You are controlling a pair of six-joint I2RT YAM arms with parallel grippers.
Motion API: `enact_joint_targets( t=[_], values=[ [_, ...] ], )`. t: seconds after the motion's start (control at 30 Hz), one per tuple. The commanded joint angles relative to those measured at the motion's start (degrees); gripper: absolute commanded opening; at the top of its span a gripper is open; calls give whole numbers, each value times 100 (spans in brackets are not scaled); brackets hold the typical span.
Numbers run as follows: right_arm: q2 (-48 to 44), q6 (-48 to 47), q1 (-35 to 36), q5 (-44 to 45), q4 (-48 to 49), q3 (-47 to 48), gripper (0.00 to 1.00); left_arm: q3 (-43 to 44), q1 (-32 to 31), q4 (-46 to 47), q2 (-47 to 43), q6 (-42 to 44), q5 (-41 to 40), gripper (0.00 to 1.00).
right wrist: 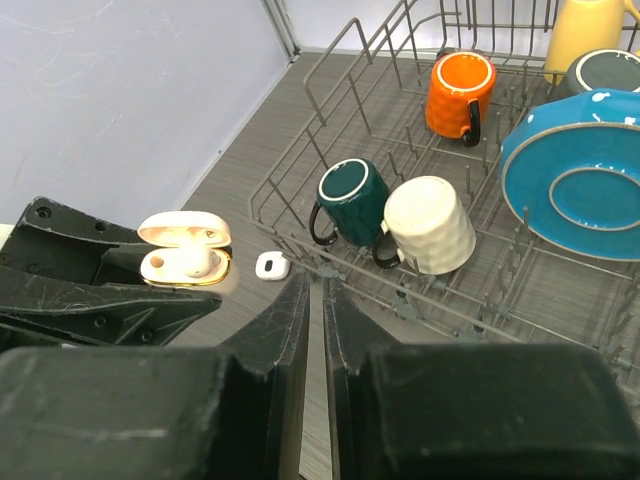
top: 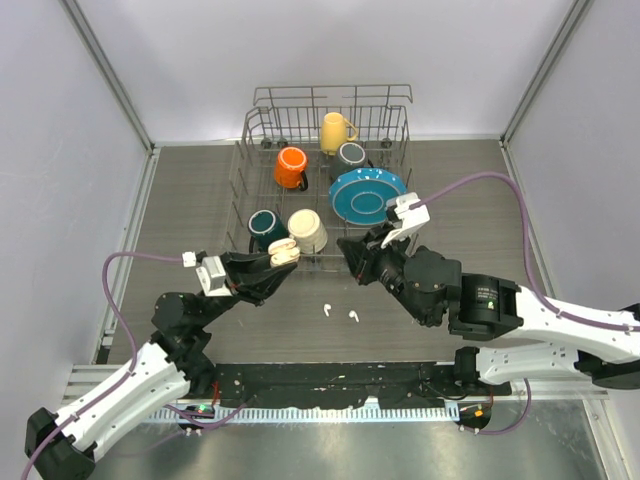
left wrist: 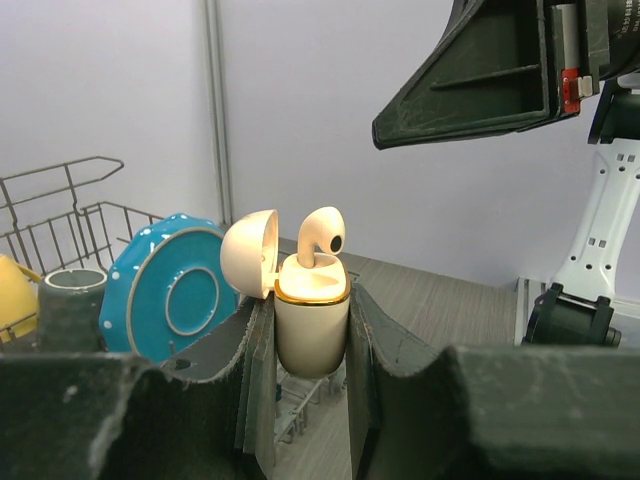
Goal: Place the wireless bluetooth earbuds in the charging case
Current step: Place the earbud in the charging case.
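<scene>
My left gripper point(top: 285, 256) is shut on the body of a cream charging case point(left wrist: 312, 320) with a gold rim, held upright above the table with its lid point(left wrist: 249, 254) open. One white earbud point(left wrist: 324, 236) stands in the case with its head sticking out; the right wrist view shows it point(right wrist: 196, 265) beside an empty slot. Two more white earbuds point(top: 327, 310) point(top: 353, 316) lie on the table below the grippers. My right gripper point(top: 351, 252) hovers just right of the case, its fingers point(right wrist: 292, 310) nearly together with nothing between them.
A wire dish rack point(top: 243, 170) stands behind both grippers, holding an orange mug point(top: 291, 166), a yellow mug point(top: 334, 130), a grey mug point(top: 351, 154), a teal mug point(top: 265, 226), a cream mug point(top: 307, 230) and a blue plate point(top: 366, 194). A small white rounded-square case point(right wrist: 272, 265) lies on the table by the rack.
</scene>
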Motion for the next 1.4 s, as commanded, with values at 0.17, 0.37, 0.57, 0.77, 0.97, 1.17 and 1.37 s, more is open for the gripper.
enact_joint_targets(
  t=[0.17, 0.37, 0.57, 0.77, 0.97, 1.17, 1.37],
  values=[
    [163, 406, -879, -1008, -628, 621, 16, 212, 10, 49, -100, 82, -175, 0],
    [198, 548, -1293, -2116, -777, 665, 16, 203, 10, 102, -100, 65, -211, 0],
    [488, 600, -1293, -2723, -673, 832, 14, 203, 10, 84, -170, 73, -246, 0],
    [593, 600, -1293, -3347, -251, 779, 12, 142, 10, 23, -284, 82, -307, 0],
    [778, 636, -1293, -3681, 83, 779, 12, 115, 10, 23, -232, 82, -272, 0],
    [866, 723, -1293, -4112, 400, 762, 12, 98, 10, 163, -73, 73, -255, 0],
    [918, 741, -1293, -4139, 392, 753, 12, 89, 10, 286, 14, 64, -255, 0]
  ],
)
